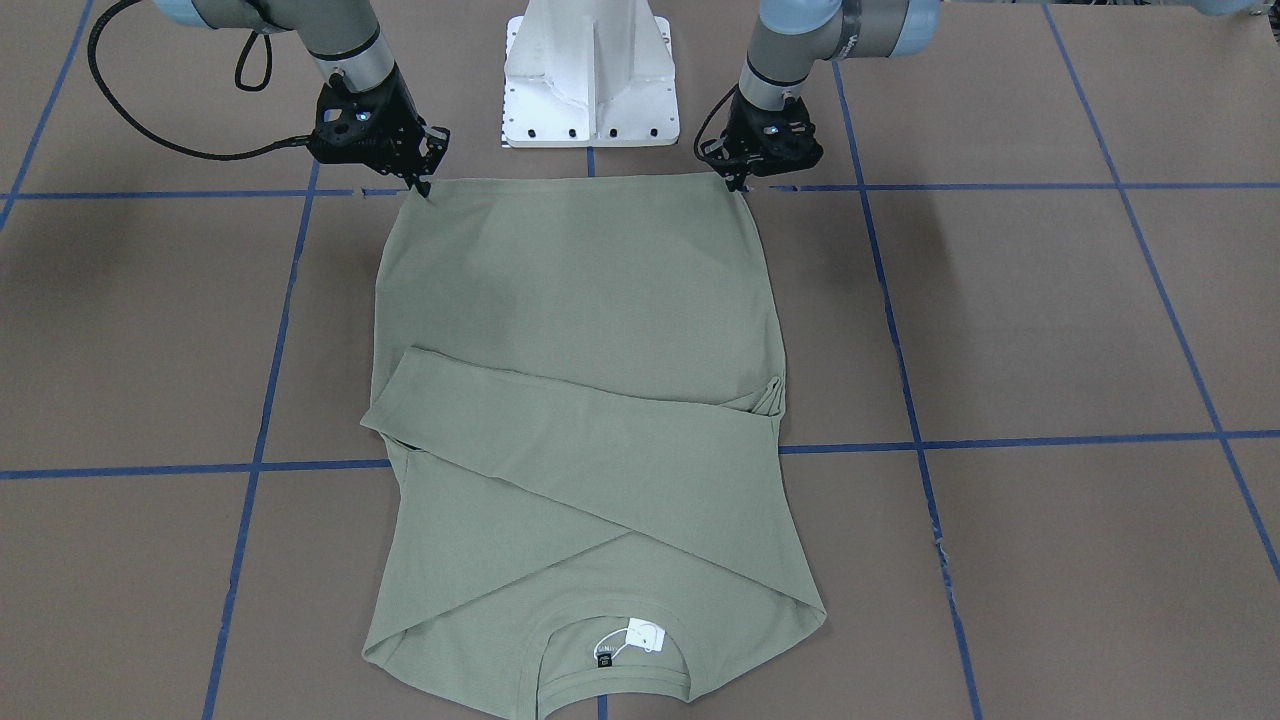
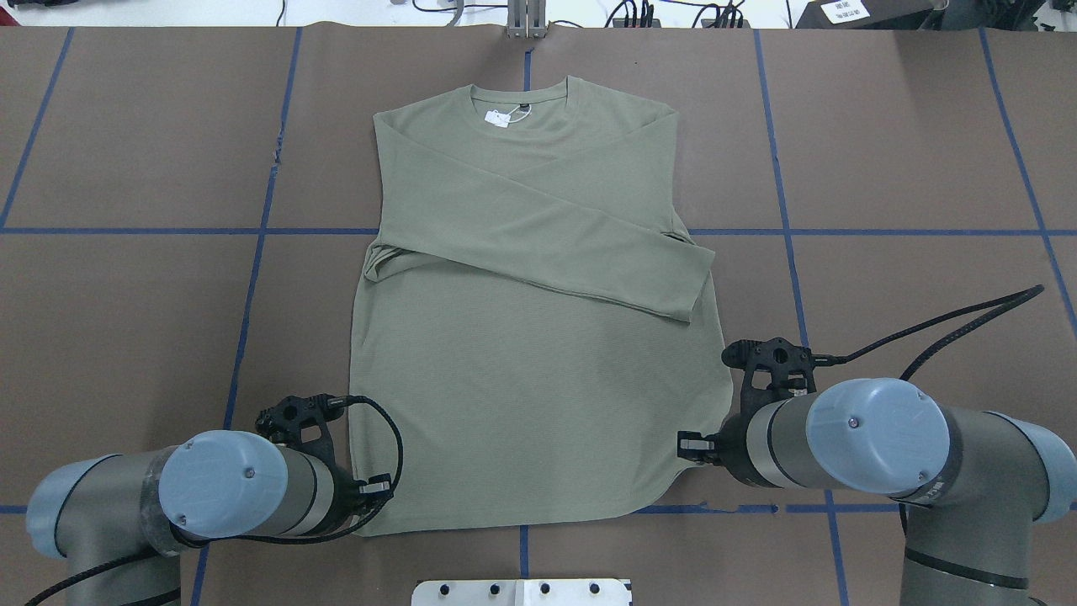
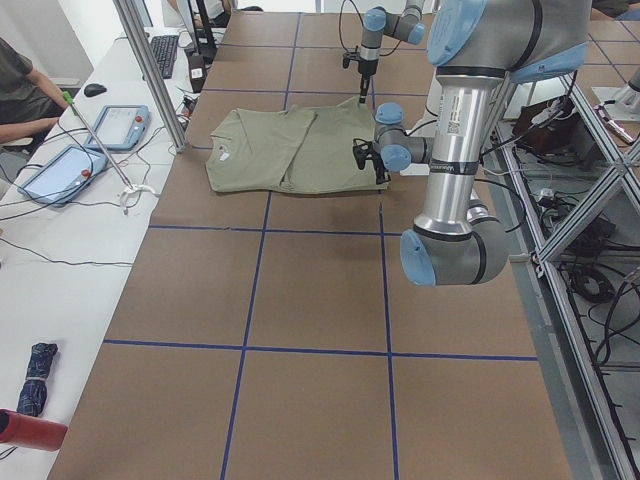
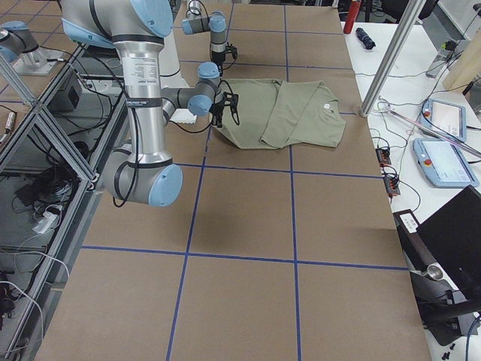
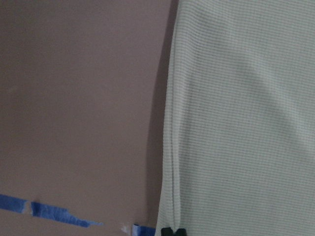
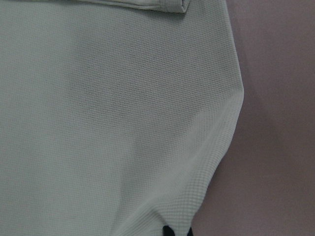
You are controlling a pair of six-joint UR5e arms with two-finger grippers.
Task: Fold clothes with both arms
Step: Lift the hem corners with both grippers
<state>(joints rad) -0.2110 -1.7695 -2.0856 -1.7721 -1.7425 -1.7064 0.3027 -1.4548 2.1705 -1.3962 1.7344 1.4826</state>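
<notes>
The sage-green long-sleeved shirt (image 1: 580,300) lies flat on the brown table, collar and white tag (image 1: 643,634) away from the robot, both sleeves folded across the chest (image 2: 538,219). My left gripper (image 1: 740,182) sits at one corner of the hem and my right gripper (image 1: 425,186) at the other. In the left wrist view the left gripper (image 5: 173,231) has its black tips together on the shirt's edge (image 5: 170,147). The right gripper (image 6: 176,231) shows in its wrist view pinched on the cloth (image 6: 123,113), which puckers toward the tips.
The white base pedestal (image 1: 590,80) stands just behind the hem, between the arms. Blue tape lines (image 1: 1000,440) grid the brown table. A side bench with tablets (image 3: 115,125) and a seated person (image 3: 20,85) runs along the table's far edge.
</notes>
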